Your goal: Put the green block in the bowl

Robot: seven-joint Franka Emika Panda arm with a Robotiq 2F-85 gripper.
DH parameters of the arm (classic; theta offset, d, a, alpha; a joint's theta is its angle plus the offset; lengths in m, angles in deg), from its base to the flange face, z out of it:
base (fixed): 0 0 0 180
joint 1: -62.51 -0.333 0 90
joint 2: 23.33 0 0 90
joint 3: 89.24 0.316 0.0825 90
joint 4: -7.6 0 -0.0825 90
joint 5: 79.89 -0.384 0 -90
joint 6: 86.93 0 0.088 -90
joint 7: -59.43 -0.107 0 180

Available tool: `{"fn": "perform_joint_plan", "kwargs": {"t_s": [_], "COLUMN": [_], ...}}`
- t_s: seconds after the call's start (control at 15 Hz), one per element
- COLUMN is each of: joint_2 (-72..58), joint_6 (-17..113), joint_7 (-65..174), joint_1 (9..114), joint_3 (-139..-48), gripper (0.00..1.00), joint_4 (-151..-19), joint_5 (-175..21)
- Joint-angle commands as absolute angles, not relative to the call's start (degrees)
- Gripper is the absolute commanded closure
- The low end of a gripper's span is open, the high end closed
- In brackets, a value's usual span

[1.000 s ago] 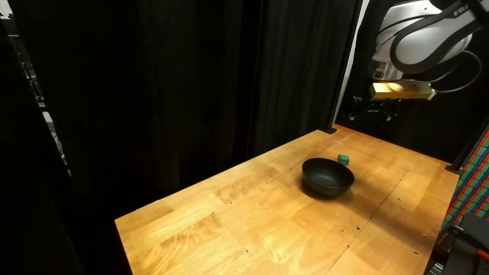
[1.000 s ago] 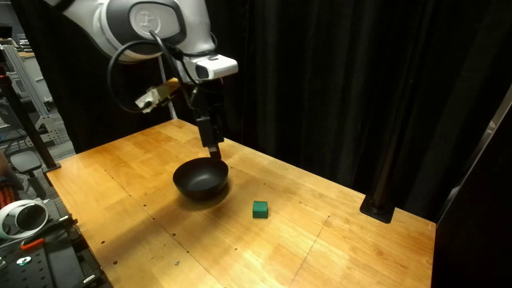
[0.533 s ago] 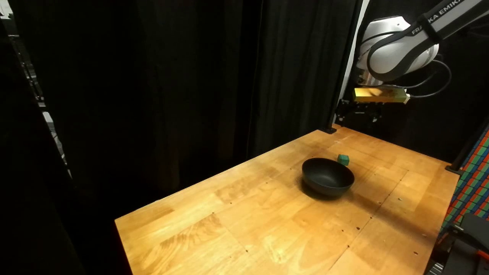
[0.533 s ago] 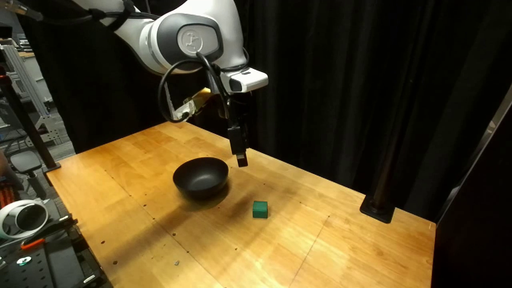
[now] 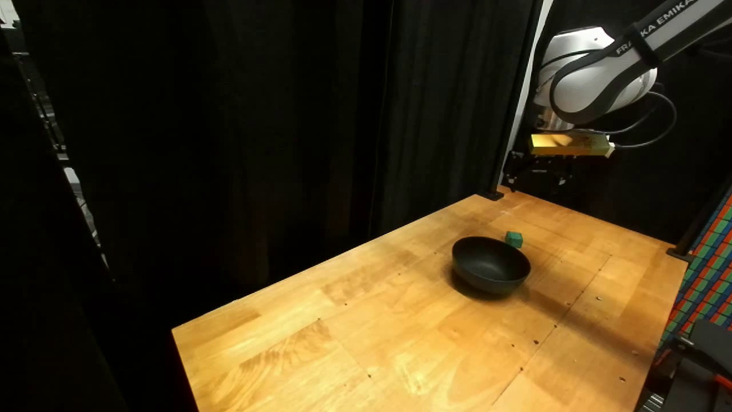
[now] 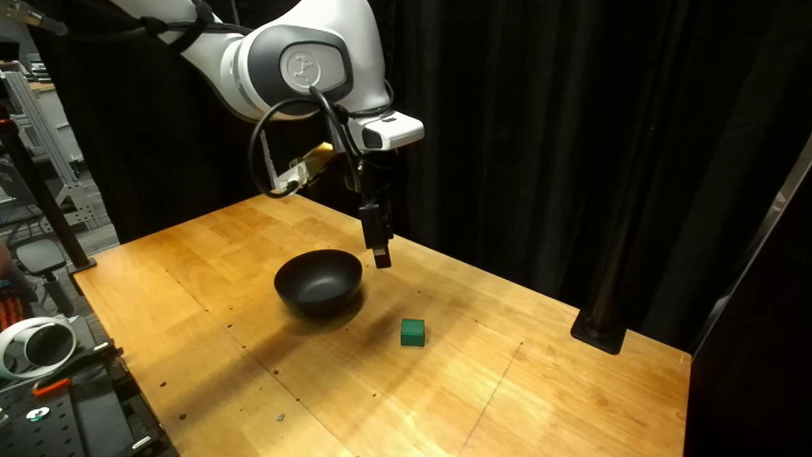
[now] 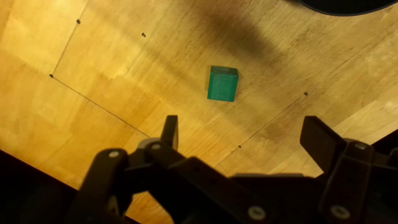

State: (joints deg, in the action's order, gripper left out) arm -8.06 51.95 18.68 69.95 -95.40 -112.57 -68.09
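The green block [image 6: 412, 332] sits on the wooden table, apart from the bowl; it also shows in an exterior view [image 5: 514, 239] just beyond the bowl and in the wrist view [image 7: 222, 84] above the fingertips. The black bowl [image 6: 319, 282] stands upright on the table and also shows in an exterior view [image 5: 491, 266]. Only its rim edge [image 7: 345, 12] shows at the top right of the wrist view. My gripper [image 7: 241, 124] is open with nothing between its fingers. In the exterior views the gripper [image 6: 382, 257] [image 5: 537, 181] hangs above the table, pointing down.
The wooden table [image 6: 495, 381] ends at a black curtain [image 6: 507, 158]. A black post base [image 6: 599, 330] stands near the table's edge, and another post base [image 5: 490, 195] shows at a table corner. A dark bench with a white round part [image 6: 38, 346] is beside the table.
The arm and gripper have moved sideways, from beside the bowl's rim in the picture toward the block. In the last half second they have sunk only slightly. The block and bowl have not moved.
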Motion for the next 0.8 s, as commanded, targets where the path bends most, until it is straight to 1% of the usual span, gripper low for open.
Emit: {"fn": "perform_joint_plan", "kwargs": {"t_s": [0.0, 0.27, 0.73], "joint_2": [-8.00, -4.01, 3.07], "joint_6": [51.94, 52.25, 59.38], "joint_7": [19.28, 20.29, 28.05], "joint_1": [68.04, 68.34, 69.56], "joint_3": [-97.38, -98.21, -97.80], "gripper": [0.00, 0.00, 0.00], "joint_4": [-112.51, -111.20, -111.64], "joint_5": [-68.91, -70.14, -80.35]}}
